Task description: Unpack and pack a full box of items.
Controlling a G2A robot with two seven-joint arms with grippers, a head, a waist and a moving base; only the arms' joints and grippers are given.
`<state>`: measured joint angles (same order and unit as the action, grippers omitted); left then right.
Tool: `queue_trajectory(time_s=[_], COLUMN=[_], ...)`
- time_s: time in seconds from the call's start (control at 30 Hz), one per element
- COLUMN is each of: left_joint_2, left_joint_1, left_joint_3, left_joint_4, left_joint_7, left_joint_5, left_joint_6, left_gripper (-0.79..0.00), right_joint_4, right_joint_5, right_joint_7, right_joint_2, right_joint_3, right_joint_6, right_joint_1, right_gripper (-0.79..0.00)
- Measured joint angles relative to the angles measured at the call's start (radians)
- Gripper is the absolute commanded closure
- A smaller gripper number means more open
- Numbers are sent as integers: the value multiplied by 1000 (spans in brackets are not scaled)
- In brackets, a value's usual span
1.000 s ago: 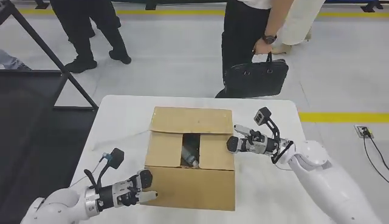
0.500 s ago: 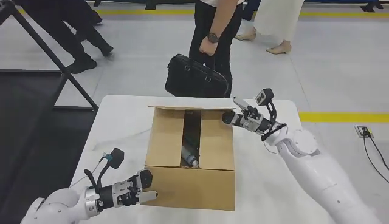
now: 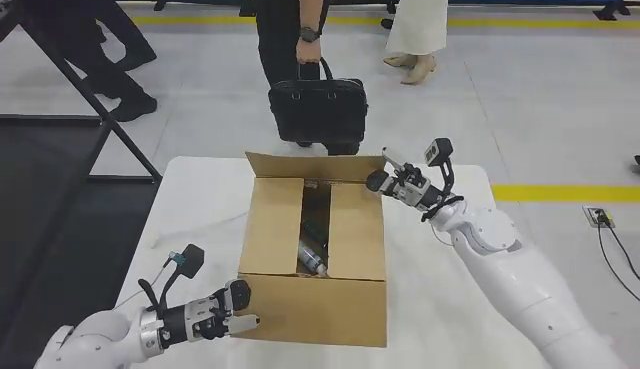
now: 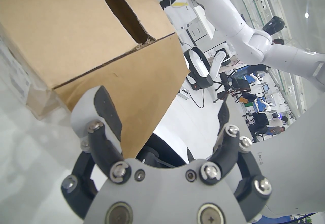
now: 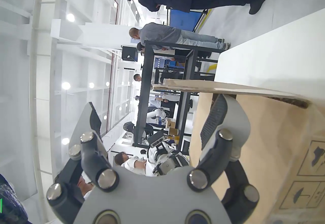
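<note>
The box sits at the middle of the white table. Its two long top flaps lie flat, with a dark slot between them running from 12 to 6 o'clock. Toward the slot's 6 o'clock end a bottle lies on its side; what else is in there is too dark to tell. The far flap, at the box's 12 o'clock edge, stands raised. The near flap, at 6 o'clock, is folded outward toward the robot. The left gripper is at the box's 7 o'clock corner, by the 9 o'clock end of the near flap. In the left wrist view its jaws stand wide, and the near flap's corner reaches in between them. The flap lies against one finger and well apart from the other, so nothing is clamped. The right gripper is at the box's 1 o'clock corner, beside the 3 o'clock end of the far flap. In the right wrist view its jaws are wide too. One finger is close by the far flap's edge, just beside the box's side wall, and the other hangs in free air away from the box. This gripper holds nothing.
</note>
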<state>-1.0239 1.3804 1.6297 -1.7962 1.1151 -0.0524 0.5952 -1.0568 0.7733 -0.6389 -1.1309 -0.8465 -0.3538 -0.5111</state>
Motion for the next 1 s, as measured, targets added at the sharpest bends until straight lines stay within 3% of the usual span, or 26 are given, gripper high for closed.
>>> queue_trajectory(time_s=[0.17, 0.43, 0.7, 1.0], left_joint_2=[0, 0, 0, 0], left_joint_1=[0, 0, 0, 0], left_joint_3=[0, 0, 0, 0], left_joint_4=[0, 0, 0, 0], left_joint_7=[0, 0, 0, 0], left_joint_5=[0, 0, 0, 0], left_joint_6=[0, 0, 0, 0], left_gripper=[-785, -785, -785, -785], right_joint_4=[-12, 196, 432, 595], right_joint_5=[-49, -63, -38, -53], right_joint_7=[91, 250, 226, 133], right_joint_2=[-37, -137, -234, -317], right_joint_3=[43, 135, 198, 235], right_joint_6=[33, 68, 150, 183], right_joint_1=[50, 189, 286, 341], right_gripper=[-785, -785, -785, -785])
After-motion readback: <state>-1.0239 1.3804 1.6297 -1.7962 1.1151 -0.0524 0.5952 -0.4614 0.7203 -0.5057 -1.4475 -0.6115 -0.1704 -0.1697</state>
